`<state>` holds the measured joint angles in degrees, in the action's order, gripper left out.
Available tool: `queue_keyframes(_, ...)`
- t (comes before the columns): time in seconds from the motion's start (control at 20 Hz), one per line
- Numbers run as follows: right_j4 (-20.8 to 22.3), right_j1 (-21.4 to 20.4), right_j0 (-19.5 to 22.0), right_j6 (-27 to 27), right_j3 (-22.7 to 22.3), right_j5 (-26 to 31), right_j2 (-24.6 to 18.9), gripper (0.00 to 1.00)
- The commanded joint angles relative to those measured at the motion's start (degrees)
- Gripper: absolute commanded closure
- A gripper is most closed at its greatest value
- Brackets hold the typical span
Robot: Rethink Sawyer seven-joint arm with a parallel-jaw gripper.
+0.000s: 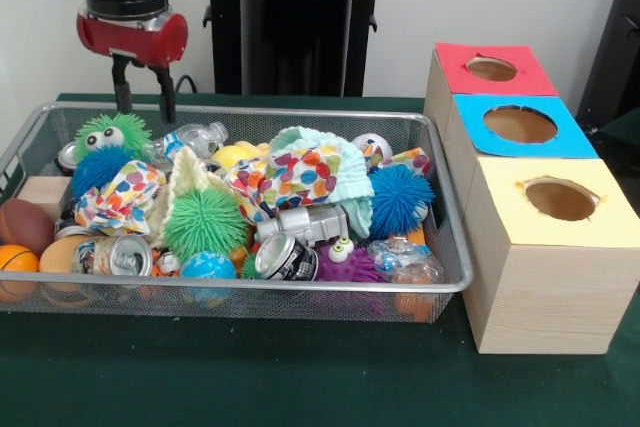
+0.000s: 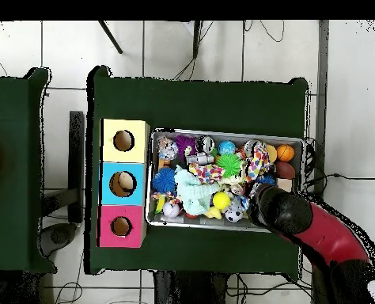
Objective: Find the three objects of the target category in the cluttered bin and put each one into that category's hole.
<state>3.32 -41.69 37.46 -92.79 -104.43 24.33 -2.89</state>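
The bin (image 1: 250, 286) is a shallow silver wire-mesh basket, packed full; it also shows in the overhead view (image 2: 222, 131). My gripper (image 1: 143, 97) hangs open and empty over its far left corner, just above a green fuzzy ball with eyes (image 1: 112, 133). In the overhead view only the red and black arm (image 2: 282, 210) shows at that corner. The bin holds a green spiky ball (image 1: 205, 222), a blue spiky ball (image 1: 400, 197), two crushed cans (image 1: 285, 257) (image 1: 120, 255), a dotted cloth (image 1: 300, 172), a mint cloth (image 1: 335, 152) and a clear bottle (image 1: 195, 137).
Three wooden boxes with holes stand in a row right of the bin: red top (image 1: 490, 69), blue top (image 1: 518, 125), yellow top (image 1: 560, 199). A brown football (image 1: 25, 225) and an orange ball (image 1: 15, 259) lie at the bin's left end.
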Motion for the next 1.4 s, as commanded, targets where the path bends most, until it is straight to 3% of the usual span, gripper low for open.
queue_keyframes(0.05, -5.6, 0.1, -2.0, -16.6, -0.5, -0.1, 2.8, 0.0)
queue_keyframes(0.25, -9.0, 2.0, -2.1, -18.0, -1.8, -2.5, 3.3, 0.0)
queue_keyframes(0.6, -11.3, 4.0, -4.7, -19.8, -3.4, -7.4, 6.6, 0.0)
queue_keyframes(0.75, -12.4, 5.6, -4.7, -20.7, -5.0, -10.9, 6.3, 0.0)
queue_keyframes(1.2, -14.1, 7.8, -4.8, -21.9, -6.9, -14.5, 6.4, 0.0)
queue_keyframes(1.4, -14.0, 7.1, -4.6, -24.1, -11.4, -18.9, 5.1, 0.0)
